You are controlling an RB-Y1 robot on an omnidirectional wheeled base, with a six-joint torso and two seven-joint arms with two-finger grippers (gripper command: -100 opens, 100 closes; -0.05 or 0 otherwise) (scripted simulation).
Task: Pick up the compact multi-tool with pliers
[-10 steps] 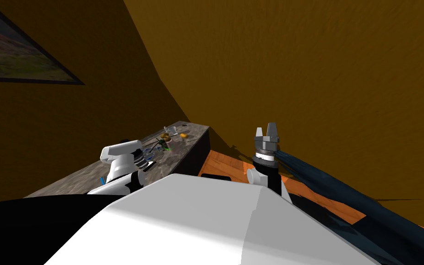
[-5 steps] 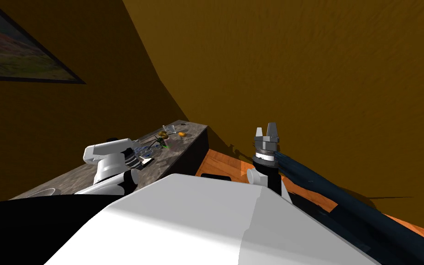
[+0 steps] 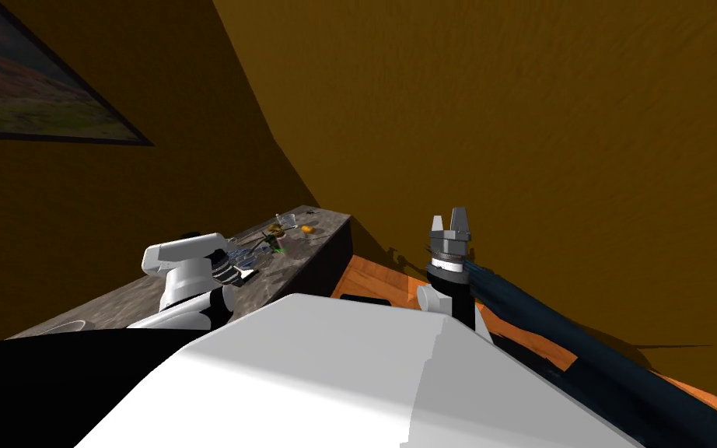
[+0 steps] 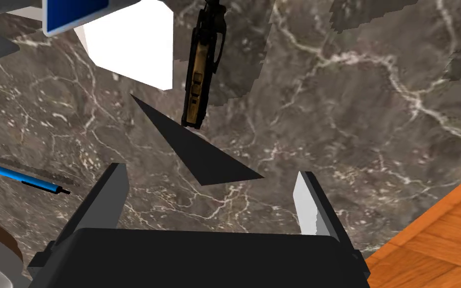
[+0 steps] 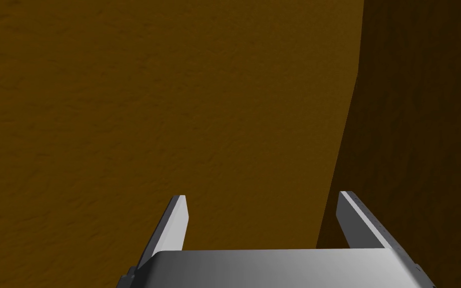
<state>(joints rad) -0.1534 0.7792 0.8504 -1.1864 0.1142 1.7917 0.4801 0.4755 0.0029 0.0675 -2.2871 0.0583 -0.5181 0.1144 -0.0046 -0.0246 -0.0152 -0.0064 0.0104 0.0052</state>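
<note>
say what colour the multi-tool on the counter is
The multi-tool is black with a tan-gold strip, clearest in the left wrist view.

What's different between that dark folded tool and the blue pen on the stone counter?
Colour: the multi-tool is black with brass-coloured sides, while the blue pen has a dark tip. Build: the multi-tool is chunkier, the pen thin. Place: the multi-tool lies ahead of the open left gripper, while the pen lies off beyond one finger. Both lie flat on the marbled counter, untouched.
</note>
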